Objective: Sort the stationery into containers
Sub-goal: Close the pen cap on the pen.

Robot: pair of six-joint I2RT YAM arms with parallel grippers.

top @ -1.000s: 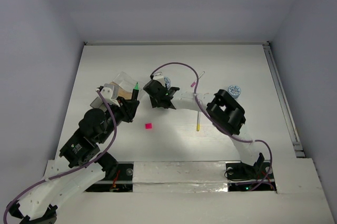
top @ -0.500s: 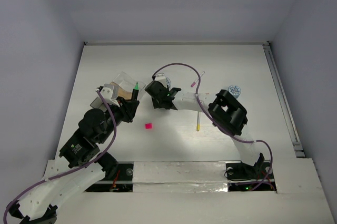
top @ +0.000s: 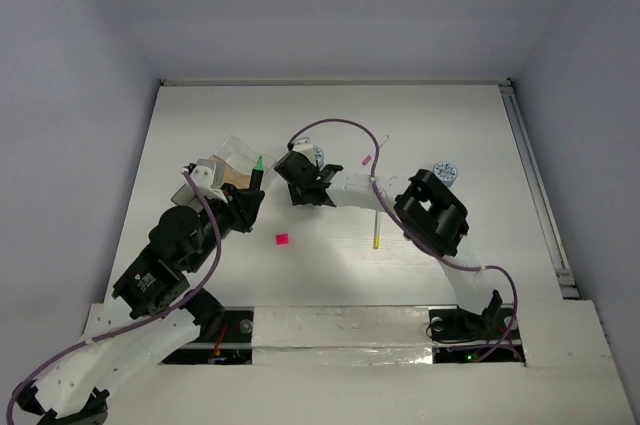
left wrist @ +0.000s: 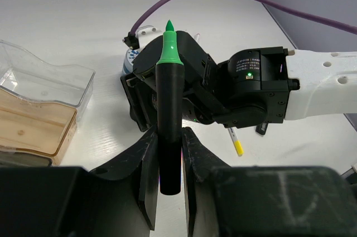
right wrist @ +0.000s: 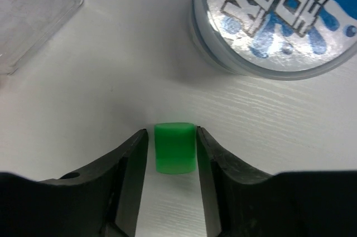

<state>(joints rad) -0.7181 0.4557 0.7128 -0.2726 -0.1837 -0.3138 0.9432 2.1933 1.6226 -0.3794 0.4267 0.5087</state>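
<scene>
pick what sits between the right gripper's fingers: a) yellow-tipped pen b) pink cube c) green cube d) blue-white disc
C: the right wrist view shows a small green cube between the fingers of the right gripper, with the blue-white disc lying apart beyond it.

Green cube (right wrist: 174, 148), green-capped black marker (left wrist: 169, 114)

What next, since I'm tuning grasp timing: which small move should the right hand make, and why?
Probably close the right hand on the green cube: its fingers straddle the cube, with narrow gaps showing on both sides.
</scene>
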